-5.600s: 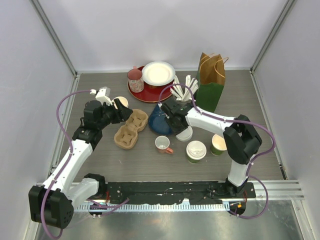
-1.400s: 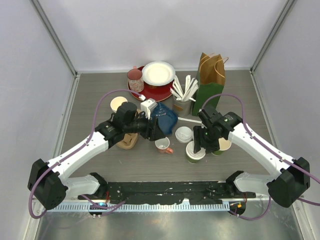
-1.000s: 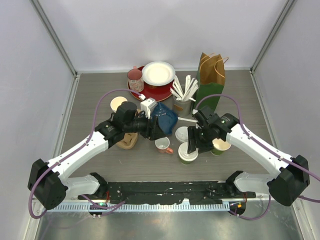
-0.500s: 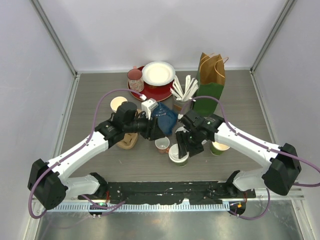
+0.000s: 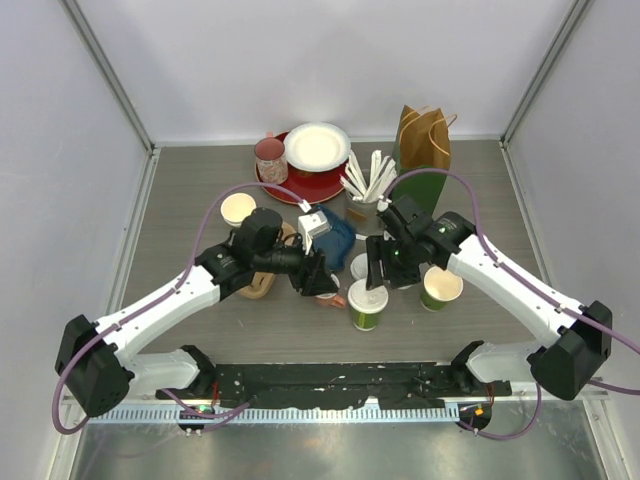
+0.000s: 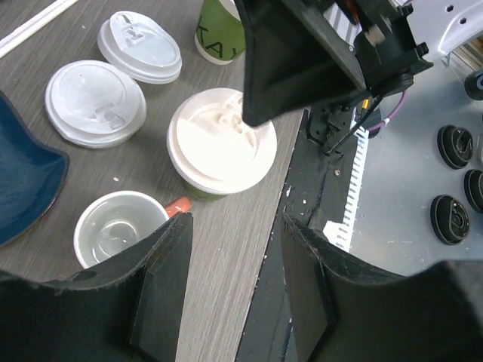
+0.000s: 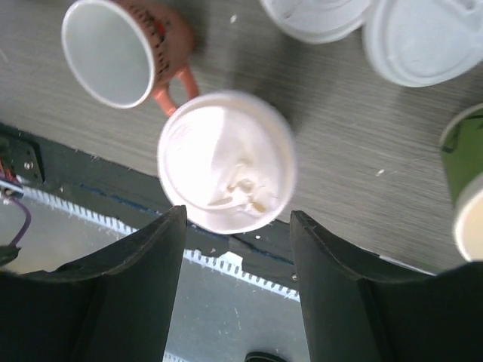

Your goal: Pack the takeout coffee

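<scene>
A green paper cup with a white sip lid (image 5: 368, 303) stands near the table's front middle. It also shows in the left wrist view (image 6: 221, 143) and the right wrist view (image 7: 226, 170). My right gripper (image 5: 378, 272) is open just above and behind it, and its fingertips (image 7: 238, 226) do not touch it. My left gripper (image 5: 322, 278) is open and empty to the cup's left (image 6: 238, 222). An open green cup (image 5: 441, 286) stands to the right. Another open cup (image 5: 238, 208) stands at the left. Two loose lids (image 6: 94, 102) (image 6: 139, 47) lie on the table.
A brown pulp cup carrier (image 5: 258, 284) lies under my left arm. An orange-pink mug with a white inside (image 6: 117, 226) sits beside the lidded cup. A blue bowl (image 5: 336, 236), a utensil holder (image 5: 368, 186), a green paper bag (image 5: 422, 150) and a red plate (image 5: 300, 188) stand behind.
My right gripper carried the lidded cup left to the front middle, let it go and drew back above it. My left gripper moved right, toward the cup.
</scene>
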Robot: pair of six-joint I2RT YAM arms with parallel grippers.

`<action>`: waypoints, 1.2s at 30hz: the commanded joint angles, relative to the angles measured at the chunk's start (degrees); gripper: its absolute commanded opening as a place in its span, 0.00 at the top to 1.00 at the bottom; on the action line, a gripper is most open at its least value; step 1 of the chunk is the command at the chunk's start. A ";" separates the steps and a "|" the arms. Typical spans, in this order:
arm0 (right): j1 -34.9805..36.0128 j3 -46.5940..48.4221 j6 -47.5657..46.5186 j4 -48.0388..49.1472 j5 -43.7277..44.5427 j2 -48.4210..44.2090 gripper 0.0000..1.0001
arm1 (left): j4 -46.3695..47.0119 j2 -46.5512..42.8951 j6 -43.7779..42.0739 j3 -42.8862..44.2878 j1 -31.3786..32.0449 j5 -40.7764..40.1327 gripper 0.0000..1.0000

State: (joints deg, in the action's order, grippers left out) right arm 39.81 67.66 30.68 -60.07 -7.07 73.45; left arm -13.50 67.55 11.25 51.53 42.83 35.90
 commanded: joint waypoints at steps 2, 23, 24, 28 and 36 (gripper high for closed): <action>-4.12 3.09 -4.30 0.21 6.80 -1.21 0.39 | 2.86 0.83 -0.79 2.09 1.12 2.24 0.46; -11.16 -6.92 -15.03 22.71 14.29 10.66 0.41 | 2.51 0.48 -1.23 1.73 1.29 1.72 0.47; -11.07 -7.71 -15.03 23.59 14.36 10.57 0.41 | 2.51 0.74 -1.23 1.82 1.38 1.72 0.47; -10.99 -10.52 -15.12 25.53 15.07 11.89 0.44 | 2.51 1.27 -1.31 2.52 1.38 1.72 0.47; -10.54 -15.01 -15.03 30.10 13.84 10.49 0.53 | 2.16 2.06 -1.05 2.96 1.29 2.33 0.47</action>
State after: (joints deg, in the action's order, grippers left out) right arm 29.04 53.43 16.14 -34.50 7.22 85.27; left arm -12.60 69.41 11.05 51.72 43.88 36.75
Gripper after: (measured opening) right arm 0.484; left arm 0.533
